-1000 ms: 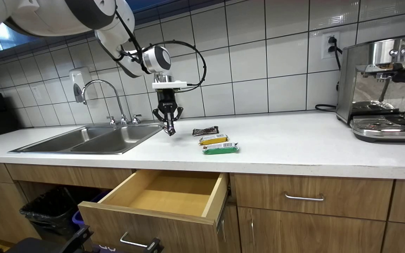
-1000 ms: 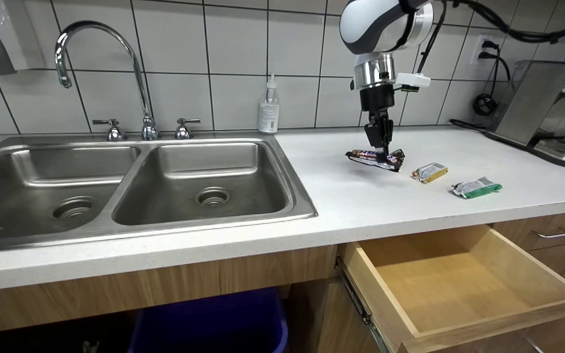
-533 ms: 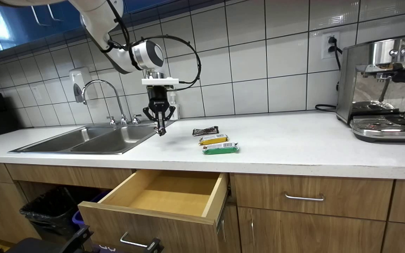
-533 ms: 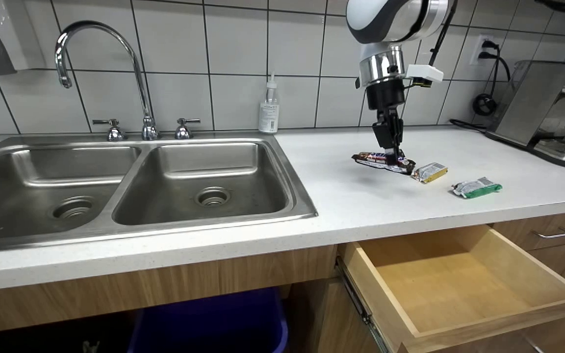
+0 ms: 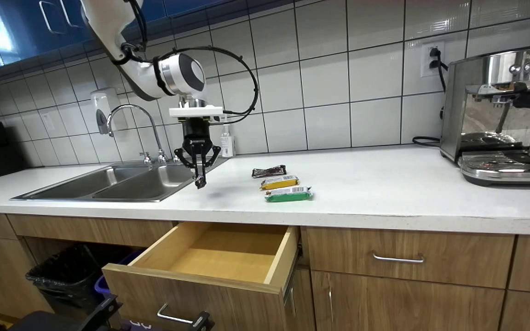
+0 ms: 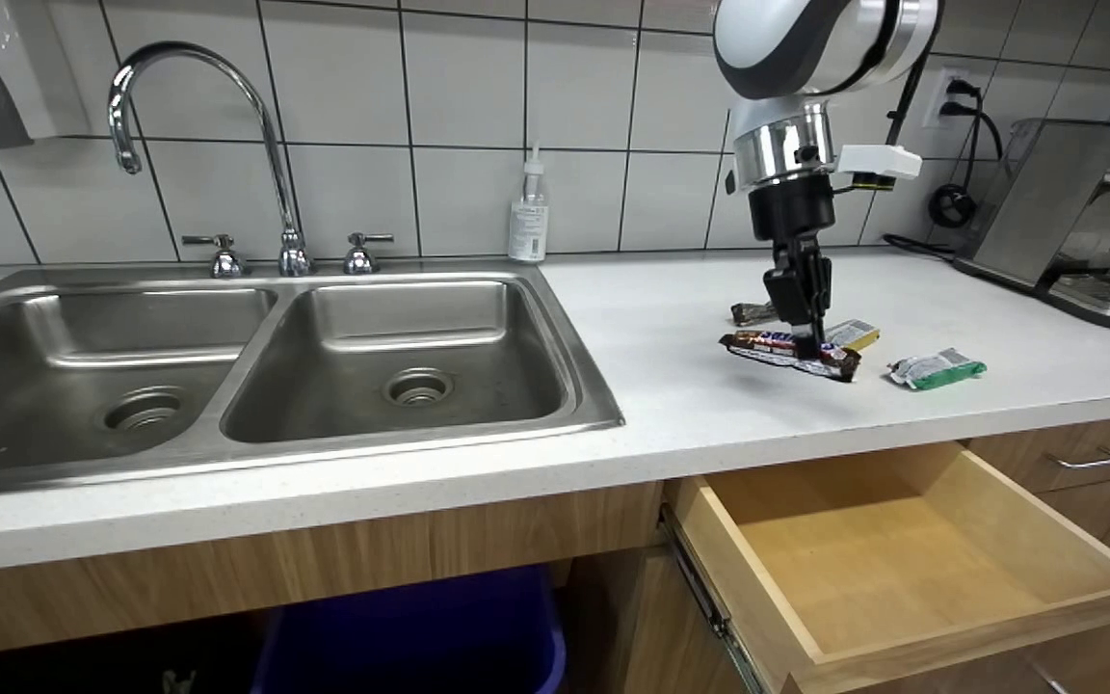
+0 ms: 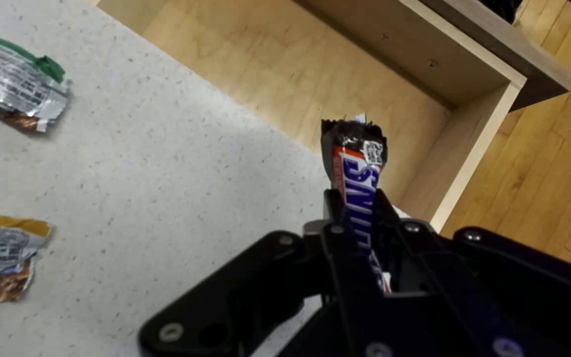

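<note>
The chocolate bar [image 7: 357,163] has its long axis nearly upright in the wrist view, leaning slightly left at the top, and its crimped end points toward the open drawer [image 7: 275,74], its lettered face turned to that camera. In an exterior view the bar [image 6: 755,345] stretches sideways, close to level, with its right end a little lower. It sits between the fingers [image 7: 334,210] of the pincer [image 6: 810,349], jutting out on both sides, held above the desk [image 6: 651,386]. The pincer points down, clamped on the bar, a jaw against either side. On the desk, apart from it, lie a dark bar [image 5: 268,171], a yellow bar [image 5: 279,183] and a green bar [image 5: 289,196].
</note>
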`<action>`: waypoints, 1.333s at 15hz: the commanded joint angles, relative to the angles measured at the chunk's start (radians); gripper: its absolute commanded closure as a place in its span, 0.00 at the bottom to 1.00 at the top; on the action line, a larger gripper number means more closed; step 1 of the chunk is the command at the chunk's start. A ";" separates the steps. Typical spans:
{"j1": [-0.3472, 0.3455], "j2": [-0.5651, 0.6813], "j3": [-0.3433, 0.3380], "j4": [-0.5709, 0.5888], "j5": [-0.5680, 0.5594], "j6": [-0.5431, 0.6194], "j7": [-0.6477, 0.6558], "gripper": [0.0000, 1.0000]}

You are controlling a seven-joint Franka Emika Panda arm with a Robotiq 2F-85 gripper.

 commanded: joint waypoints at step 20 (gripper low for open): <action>0.002 -0.286 0.005 -0.576 0.005 0.308 0.126 0.96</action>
